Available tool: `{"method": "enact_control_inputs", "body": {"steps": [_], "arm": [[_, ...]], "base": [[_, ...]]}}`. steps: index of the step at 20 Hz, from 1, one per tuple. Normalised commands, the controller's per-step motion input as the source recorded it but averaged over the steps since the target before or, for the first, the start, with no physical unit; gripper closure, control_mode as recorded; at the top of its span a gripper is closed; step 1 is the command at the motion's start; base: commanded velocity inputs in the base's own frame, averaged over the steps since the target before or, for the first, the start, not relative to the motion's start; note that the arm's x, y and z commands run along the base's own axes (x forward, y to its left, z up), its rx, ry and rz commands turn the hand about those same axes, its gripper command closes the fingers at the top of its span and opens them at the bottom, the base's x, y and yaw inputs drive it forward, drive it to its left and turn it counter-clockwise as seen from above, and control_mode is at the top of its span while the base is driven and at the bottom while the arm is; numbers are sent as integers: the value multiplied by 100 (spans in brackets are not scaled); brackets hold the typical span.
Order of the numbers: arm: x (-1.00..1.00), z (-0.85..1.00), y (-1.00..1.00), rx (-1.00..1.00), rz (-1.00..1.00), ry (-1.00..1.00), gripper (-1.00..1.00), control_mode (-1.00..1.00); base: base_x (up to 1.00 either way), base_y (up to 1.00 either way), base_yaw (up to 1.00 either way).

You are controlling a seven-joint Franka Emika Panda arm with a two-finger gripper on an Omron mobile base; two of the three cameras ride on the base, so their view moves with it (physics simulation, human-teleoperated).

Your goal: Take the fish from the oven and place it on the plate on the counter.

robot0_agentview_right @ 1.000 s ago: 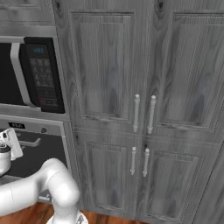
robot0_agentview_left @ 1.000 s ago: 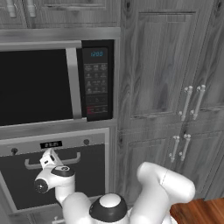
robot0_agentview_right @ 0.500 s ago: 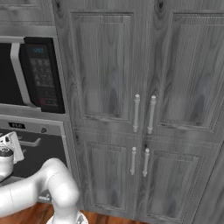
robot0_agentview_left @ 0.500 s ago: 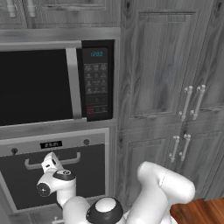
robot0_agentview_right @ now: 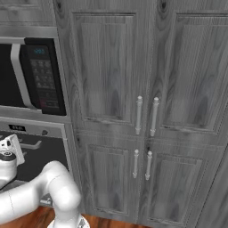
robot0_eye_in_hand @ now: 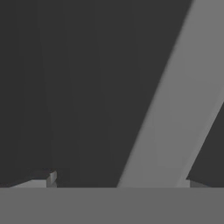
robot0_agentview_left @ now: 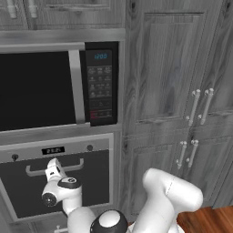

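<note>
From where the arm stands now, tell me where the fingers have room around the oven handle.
The oven door's dark glass is bare below the handle, down to the steel frame. Beside the handle the open gripper has one of its fingers on each side of the bar. Tightest is above, under the display.

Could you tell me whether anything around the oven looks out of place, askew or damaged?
Nothing stands out. The oven door is shut and square, its handle level, and the microwave and cabinet doors are closed and even. The open hand is right at the handle.
</note>
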Motion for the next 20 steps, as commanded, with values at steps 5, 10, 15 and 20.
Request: {"method": "enact_control_inputs", "body": {"steps": [5,10,15,20], "arm": [[21,2,0,-4,0,11,-100,-100],[23,0,1,-3,0,3,-100,-100],[6,0,4,0,0,0,100,-100],[0,0,2,0,0,0,100,-100]], "base": [[0,0,0],[0,0,0],[0,0,0],[0,0,0]]}}
